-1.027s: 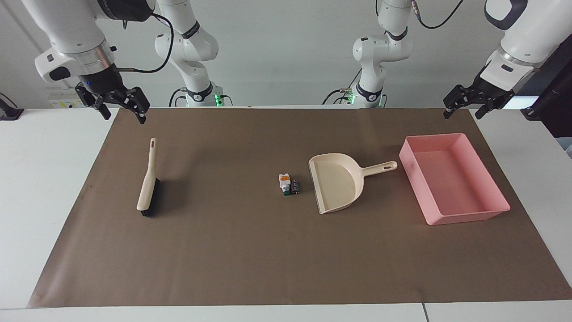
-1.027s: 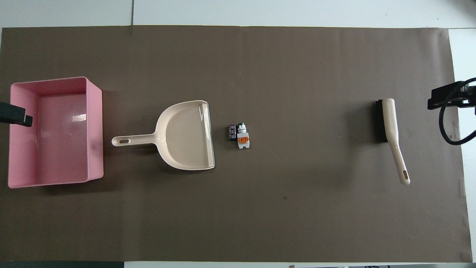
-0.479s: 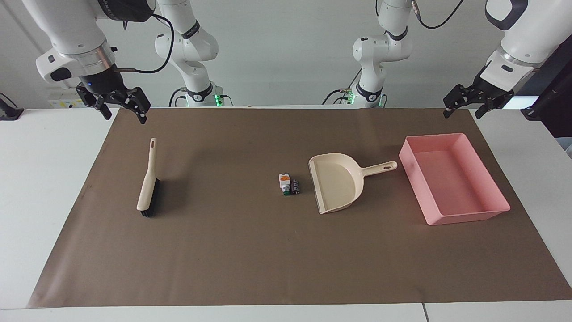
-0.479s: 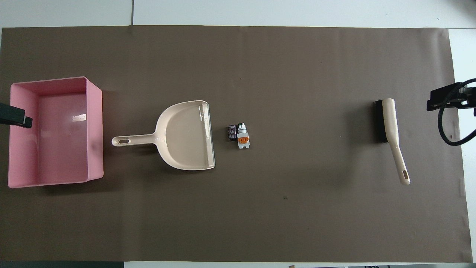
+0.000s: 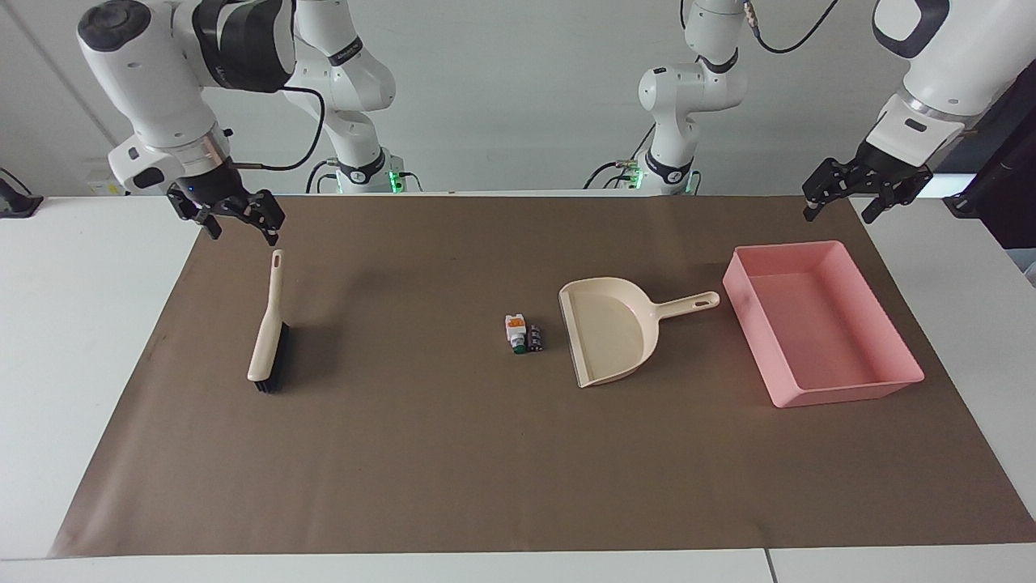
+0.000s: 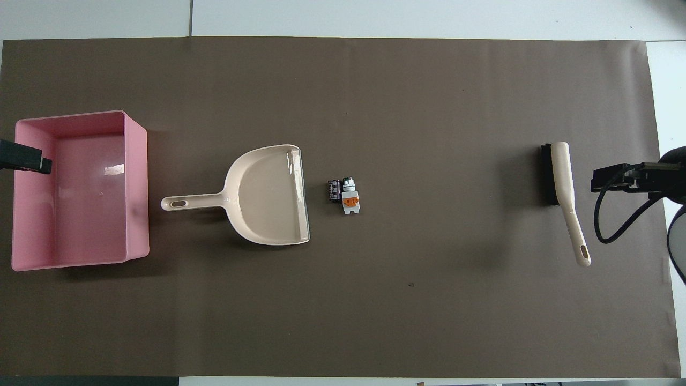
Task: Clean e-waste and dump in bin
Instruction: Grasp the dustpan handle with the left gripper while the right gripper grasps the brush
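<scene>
- Brown paper mat (image 5: 453, 453) covers most of the white table (image 5: 89, 340), with a pale wall above the arms' bases.
- Facing view: the dustpan (image 5: 609, 332) lies near the mat's middle, and serves as landmark.
- Two bits of e-waste, a white block (image 5: 515, 330) and a dark cylinder (image 5: 534, 338), touch each other just beside the dustpan's open mouth.
- The pink bin (image 5: 817, 324) sits near the dustpan's handle, toward the left arm's end.
- The brush (image 5: 268, 332) lies well apart from the dustpan, toward the right arm's end.
- The right end effector (image 5: 240, 228) hangs near the brush, jaws wide, holding nothing.
- The left end effector (image 5: 838, 212) hangs above the mat's corner near the bin, jaws wide, holding nothing.
- Overhead view: the white block (image 6: 350, 201) and dark cylinder (image 6: 334, 191) lie just off the dustpan (image 6: 268, 195) lip; the bin (image 6: 136, 177) stands empty.
</scene>
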Controlling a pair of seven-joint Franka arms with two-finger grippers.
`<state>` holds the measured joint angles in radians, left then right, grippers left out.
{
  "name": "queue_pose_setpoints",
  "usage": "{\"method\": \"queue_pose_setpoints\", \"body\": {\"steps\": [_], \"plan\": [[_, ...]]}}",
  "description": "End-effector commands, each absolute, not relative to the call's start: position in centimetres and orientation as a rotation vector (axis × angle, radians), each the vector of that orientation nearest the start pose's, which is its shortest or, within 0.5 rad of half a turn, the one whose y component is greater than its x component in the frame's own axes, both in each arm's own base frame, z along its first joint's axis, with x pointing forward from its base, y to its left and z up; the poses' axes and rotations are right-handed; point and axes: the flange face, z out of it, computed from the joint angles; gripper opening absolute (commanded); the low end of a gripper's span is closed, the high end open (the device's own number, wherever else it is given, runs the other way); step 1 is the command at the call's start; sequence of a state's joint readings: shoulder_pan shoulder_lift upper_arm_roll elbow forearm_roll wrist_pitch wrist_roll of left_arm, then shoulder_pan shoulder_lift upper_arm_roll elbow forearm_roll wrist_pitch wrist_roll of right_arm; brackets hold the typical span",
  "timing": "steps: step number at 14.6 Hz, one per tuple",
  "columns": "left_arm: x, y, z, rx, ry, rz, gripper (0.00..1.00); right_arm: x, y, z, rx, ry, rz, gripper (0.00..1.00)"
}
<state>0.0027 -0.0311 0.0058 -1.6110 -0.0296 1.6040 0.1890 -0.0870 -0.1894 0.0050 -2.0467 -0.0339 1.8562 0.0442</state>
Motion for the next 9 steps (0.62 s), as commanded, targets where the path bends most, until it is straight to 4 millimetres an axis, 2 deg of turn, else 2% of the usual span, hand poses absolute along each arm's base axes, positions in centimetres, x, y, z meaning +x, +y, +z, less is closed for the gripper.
{"method": "queue_pose_setpoints", "body": {"steps": [1, 3, 5, 6, 8, 9], "plan": [[53.9, -1.2, 61.2, -3.103, 0.54, -0.149, 0.99, 47.1, -6.1, 46.1, -3.168, 0.061, 0.014, 0.99], [54.2, -2.6, 59.8, -3.048, 0.781, -0.176, 0.99, 47.6, -7.3, 42.1, -3.167, 0.032, 0.013, 0.99], [54.1, -5.7, 58.1, -2.93, 1.138, -0.176, 0.99, 47.3, -7.9, 39.1, -3.165, -0.015, 0.011, 0.99], [54.1, -6.8, 56.4, -2.845, 1.325, -0.171, 0.99, 46.9, -8.6, 37.8, -3.167, -0.016, -0.005, 0.99], [53.8, -8.1, 53.7, -2.636, 1.682, -0.167, 0.99, 46.2, -8.7, 36.2, -3.166, -0.038, -0.012, 0.99], [53.6, -8.3, 52.8, -2.569, 1.785, -0.153, 0.99, 46.1, -8.6, 35.7, -3.165, -0.043, -0.003, 0.99]]}}
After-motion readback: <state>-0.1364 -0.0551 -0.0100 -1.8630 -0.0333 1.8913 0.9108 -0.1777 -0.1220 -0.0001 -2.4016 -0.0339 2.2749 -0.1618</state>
